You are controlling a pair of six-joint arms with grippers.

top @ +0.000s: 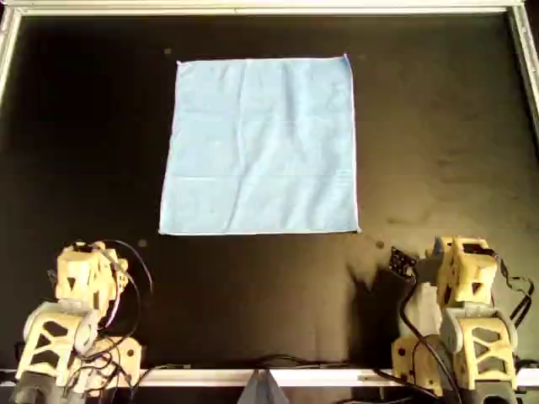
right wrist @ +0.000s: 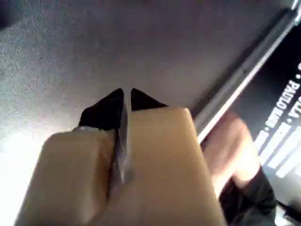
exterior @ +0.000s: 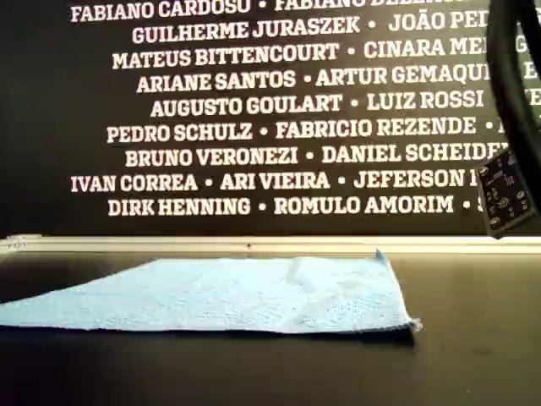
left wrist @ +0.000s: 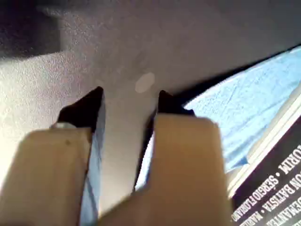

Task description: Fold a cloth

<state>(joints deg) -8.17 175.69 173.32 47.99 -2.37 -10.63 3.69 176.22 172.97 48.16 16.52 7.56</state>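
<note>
The light blue cloth lies flat and spread out as a square on the black table, toward the far side. It also shows in the exterior view and at the edge of the first wrist view. My first gripper is open and empty, above bare table short of the cloth; its arm stands at the overhead view's lower left. My second gripper is shut and empty over bare table; its arm stands at the lower right. Neither gripper touches the cloth.
A metal rail frames the table at the far edge and along both sides. A small black module sits beside the second arm. Cables run along the near edge. A dark wall with white names stands behind the table.
</note>
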